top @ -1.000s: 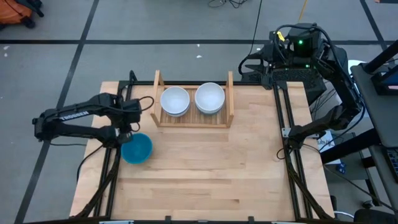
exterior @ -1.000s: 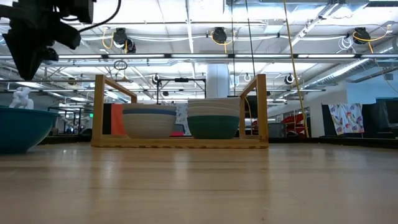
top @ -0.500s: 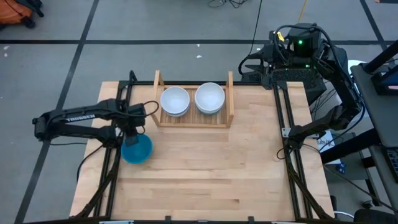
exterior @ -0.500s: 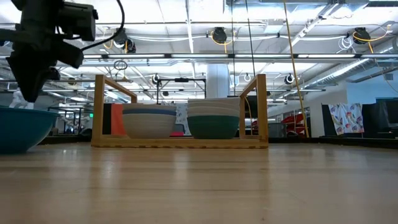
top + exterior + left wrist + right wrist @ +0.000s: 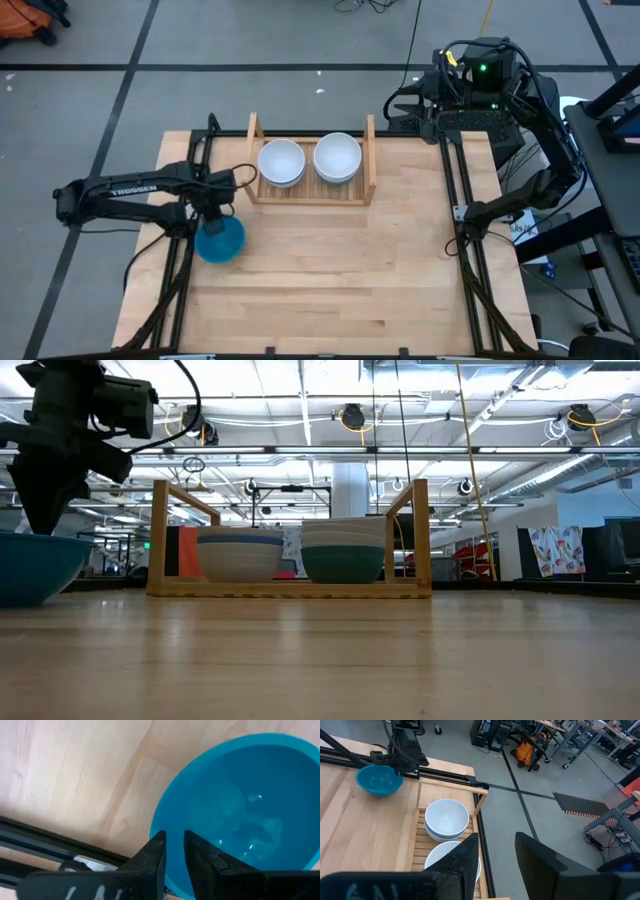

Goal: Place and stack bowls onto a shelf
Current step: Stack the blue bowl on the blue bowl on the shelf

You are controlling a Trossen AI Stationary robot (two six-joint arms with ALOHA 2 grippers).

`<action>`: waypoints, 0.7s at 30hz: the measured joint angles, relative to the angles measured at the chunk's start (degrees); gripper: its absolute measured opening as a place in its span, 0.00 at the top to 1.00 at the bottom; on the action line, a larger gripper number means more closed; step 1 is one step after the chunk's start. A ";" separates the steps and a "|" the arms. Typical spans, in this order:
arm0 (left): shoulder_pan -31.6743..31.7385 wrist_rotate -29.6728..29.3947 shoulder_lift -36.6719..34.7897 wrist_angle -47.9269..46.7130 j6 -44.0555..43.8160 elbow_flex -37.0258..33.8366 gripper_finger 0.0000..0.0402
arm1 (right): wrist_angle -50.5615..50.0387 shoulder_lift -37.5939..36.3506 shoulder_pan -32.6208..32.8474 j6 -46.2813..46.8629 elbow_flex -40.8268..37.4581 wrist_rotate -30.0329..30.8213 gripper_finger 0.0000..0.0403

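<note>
Left gripper (image 5: 173, 851) astride blue bowl (image 5: 240, 810) rim, wrist view only

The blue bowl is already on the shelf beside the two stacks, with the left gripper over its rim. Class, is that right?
Not quite. The blue bowl sits on the tabletop, to the left of and nearer than the shelf, as the high view shows. The rest holds: the left gripper is at its rim, one finger on each side, and two stacks stand on the shelf.
</note>
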 joint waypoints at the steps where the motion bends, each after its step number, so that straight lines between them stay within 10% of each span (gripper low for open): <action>1: 0.04 -0.01 0.37 0.24 -0.92 0.00 0.82 | 0.00 0.00 0.01 -0.06 0.00 0.00 0.69; 21: 0.04 -1.30 9.58 6.15 -3.54 1.20 0.82 | 0.00 0.02 -0.01 -1.49 0.00 -0.02 0.69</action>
